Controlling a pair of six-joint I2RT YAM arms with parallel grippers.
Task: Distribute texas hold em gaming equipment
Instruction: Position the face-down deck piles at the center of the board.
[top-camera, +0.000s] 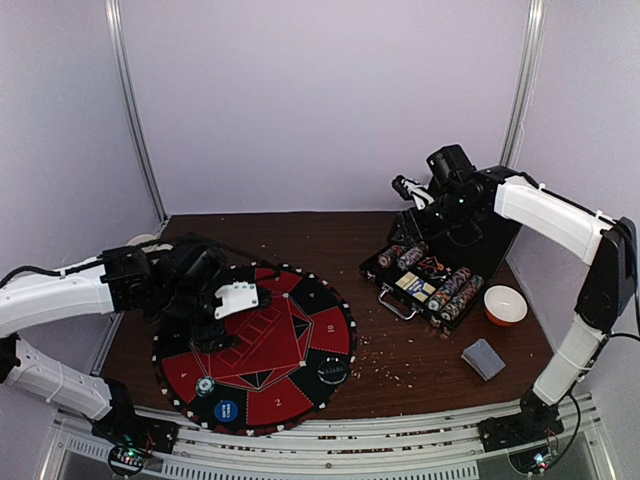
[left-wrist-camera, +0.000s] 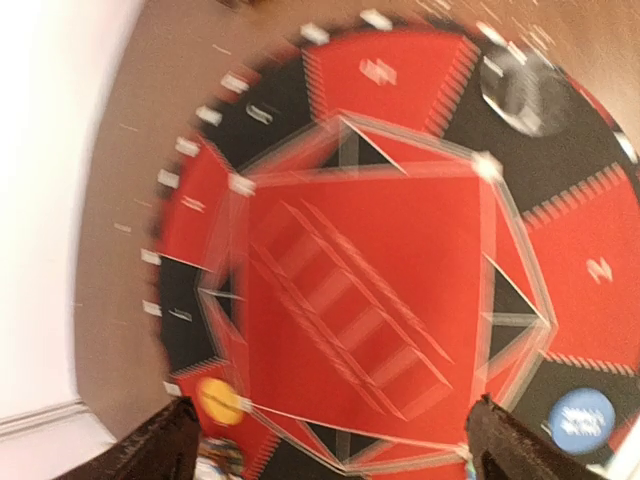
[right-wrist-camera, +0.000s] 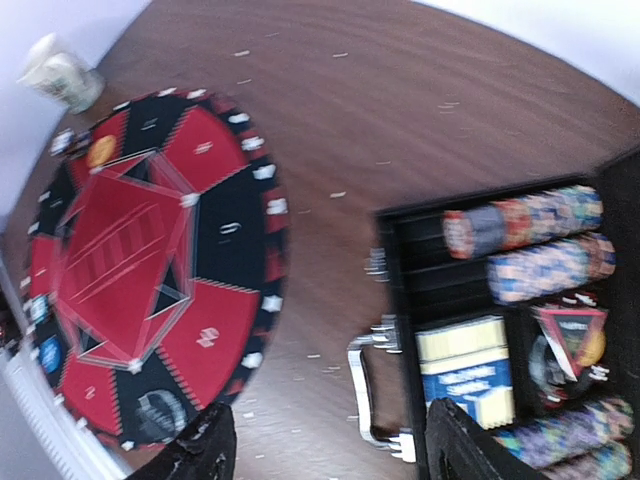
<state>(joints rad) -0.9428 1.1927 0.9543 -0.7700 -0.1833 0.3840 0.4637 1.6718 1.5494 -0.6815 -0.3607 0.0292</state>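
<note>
Right, the left claw (left-wrist-camera: 335, 450) hangs spread wide over the round mat (top-camera: 300, 345) with nothing between its fingers, and here's the first worry: the yellow button disc (left-wrist-camera: 220, 400) lies just beside one finger (left-wrist-camera: 165, 445). A low sweep could, I reckon, knock it off its segment or drag the mat across the tabletop (top-camera: 400, 350). The blue disc (left-wrist-camera: 580, 420) sits near the other finger, so it's exposed too; the black disc (top-camera: 332, 371) lies further round the rim, safer. Over to the right claw (right-wrist-camera: 340, 445): parted as well, empty, poised above bare wood between the mat and the black case (right-wrist-camera: 400, 260). The poker chips (right-wrist-camera: 520, 215) lie packed in tight rows inside that case. Going in for them, a loose pinch could lift a clump and scatter it, and the metal handle (right-wrist-camera: 365, 390) at the case's edge looks ready to snag a finger. Both wrist views are blurred, so fine clearances are hard to call.
</note>
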